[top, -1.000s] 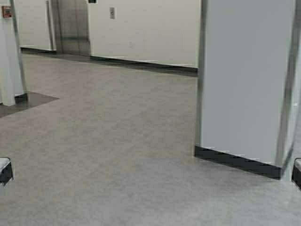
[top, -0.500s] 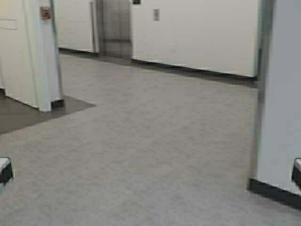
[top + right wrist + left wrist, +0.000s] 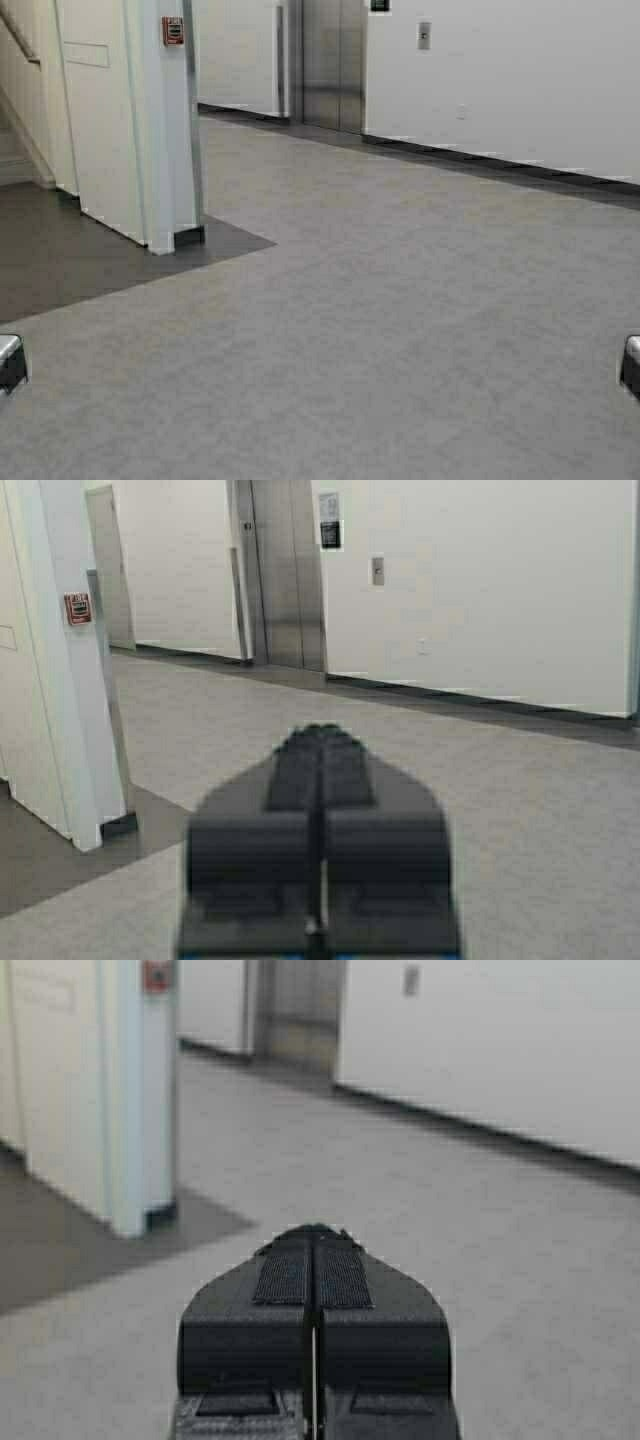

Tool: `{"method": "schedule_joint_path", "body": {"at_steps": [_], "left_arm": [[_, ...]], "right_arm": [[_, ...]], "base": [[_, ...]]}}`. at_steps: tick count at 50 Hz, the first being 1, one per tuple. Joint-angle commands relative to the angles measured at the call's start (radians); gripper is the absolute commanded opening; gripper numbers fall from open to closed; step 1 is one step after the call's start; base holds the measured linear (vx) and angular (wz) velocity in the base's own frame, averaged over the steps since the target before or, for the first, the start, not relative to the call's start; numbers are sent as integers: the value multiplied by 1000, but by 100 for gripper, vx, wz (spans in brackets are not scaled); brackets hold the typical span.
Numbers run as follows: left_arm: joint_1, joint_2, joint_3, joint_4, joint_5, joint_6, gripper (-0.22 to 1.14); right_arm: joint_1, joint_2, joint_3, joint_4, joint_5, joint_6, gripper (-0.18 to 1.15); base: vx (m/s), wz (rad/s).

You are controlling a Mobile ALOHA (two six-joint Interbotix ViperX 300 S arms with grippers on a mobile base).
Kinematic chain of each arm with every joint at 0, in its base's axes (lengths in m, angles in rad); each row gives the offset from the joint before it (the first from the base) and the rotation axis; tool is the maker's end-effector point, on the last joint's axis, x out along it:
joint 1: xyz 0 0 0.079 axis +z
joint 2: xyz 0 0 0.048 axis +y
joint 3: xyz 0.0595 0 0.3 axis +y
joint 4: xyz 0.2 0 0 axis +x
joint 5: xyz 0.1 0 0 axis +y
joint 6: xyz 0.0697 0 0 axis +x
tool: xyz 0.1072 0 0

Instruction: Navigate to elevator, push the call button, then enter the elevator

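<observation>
Both pincers are closed on nothing: the left gripper (image 3: 314,1260) and the right gripper (image 3: 321,750) are held low in front of the robot, each with its two jaws pressed flat together, pointing forward over the grey floor (image 3: 400,330). Far ahead, at the back wall, stands the elevator (image 3: 333,65) with its steel doors shut, and the call button (image 3: 424,36) sits on the white wall just to the right of it. Nearer, on the left, a white pillar (image 3: 150,130) carries a red fire-alarm box (image 3: 173,30).
</observation>
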Motion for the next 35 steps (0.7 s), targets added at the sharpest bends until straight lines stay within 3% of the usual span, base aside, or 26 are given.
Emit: {"method": "schedule_joint_path", "body": {"at_steps": [1, 35], "left_arm": [[-2, 0, -26, 46, -18, -26, 3], [-2, -6, -23, 72, -26, -43, 3]], "right_arm": [[0, -12, -8, 0, -2, -3, 5], [0, -11, -23, 0, -6, 9, 5]], "base": [[77, 6], [79, -1]]}}
